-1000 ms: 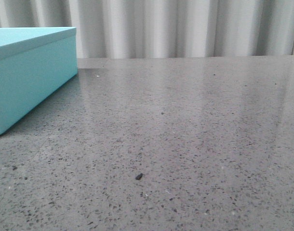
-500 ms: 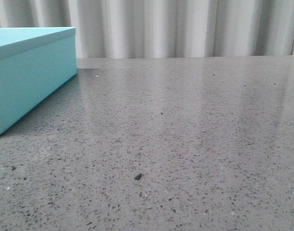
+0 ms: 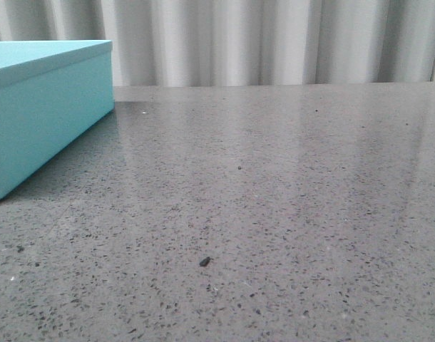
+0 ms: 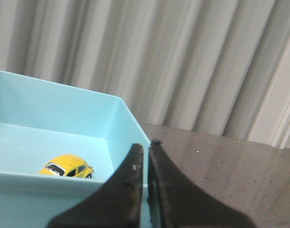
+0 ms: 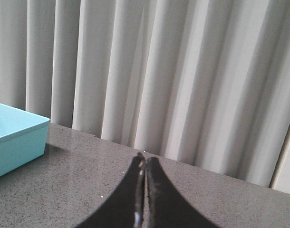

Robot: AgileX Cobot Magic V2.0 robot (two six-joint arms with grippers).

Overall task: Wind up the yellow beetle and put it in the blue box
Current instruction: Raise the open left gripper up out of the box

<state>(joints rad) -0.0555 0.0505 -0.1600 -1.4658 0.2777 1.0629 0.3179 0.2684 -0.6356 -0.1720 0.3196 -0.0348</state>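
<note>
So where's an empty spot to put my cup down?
Almost the whole grey table is bare, from the blue box at the left across to the curtain behind. Only a dark crumb lies near the front.

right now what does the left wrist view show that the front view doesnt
Only the left wrist view shows the yellow beetle lying inside the open blue box, plus the left gripper, its fingers nearly closed and empty. Only the front view shows the box's outer side from low down and a small dark speck on the table. Both show the blue box, the grey speckled table and the pale curtain behind.
</note>
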